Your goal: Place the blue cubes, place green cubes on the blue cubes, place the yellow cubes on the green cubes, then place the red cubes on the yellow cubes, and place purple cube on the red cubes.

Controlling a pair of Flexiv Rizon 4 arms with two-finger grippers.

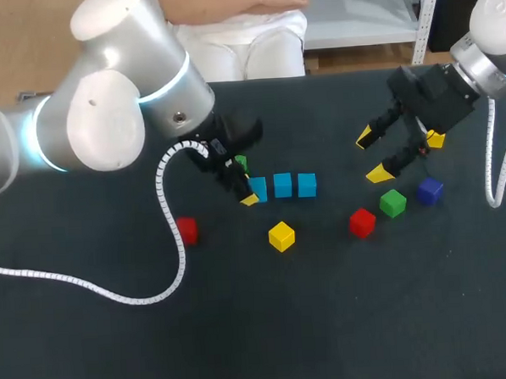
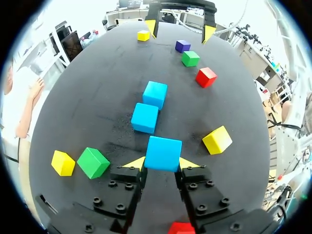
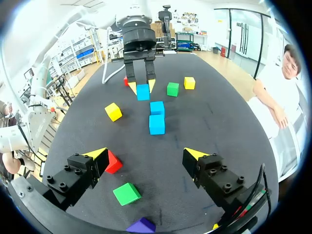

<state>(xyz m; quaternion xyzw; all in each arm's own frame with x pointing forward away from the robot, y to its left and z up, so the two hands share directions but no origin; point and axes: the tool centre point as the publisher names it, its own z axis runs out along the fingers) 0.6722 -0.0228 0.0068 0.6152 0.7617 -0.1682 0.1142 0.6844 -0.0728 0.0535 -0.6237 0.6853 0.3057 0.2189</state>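
Two blue cubes lie in a row on the black table. My left gripper (image 2: 162, 164) is shut on a third, held off the table, a yellow tip on each side. The other two blue cubes (image 1: 282, 185) (image 1: 307, 185) lie just ahead of it. A green cube (image 2: 92, 162) and a yellow cube (image 2: 63, 162) sit beside the left gripper. My right gripper (image 1: 373, 155) (image 3: 146, 154) hangs open and empty over the table's right part. Near it lie a red cube (image 1: 362, 222), a green cube (image 1: 393, 202) and a purple cube (image 1: 430, 190).
A yellow cube (image 1: 281, 236) lies in front of the blue row, and a red cube (image 1: 186, 229) to the left by the left arm's white cable. Another yellow cube (image 1: 435, 139) sits behind the right gripper.
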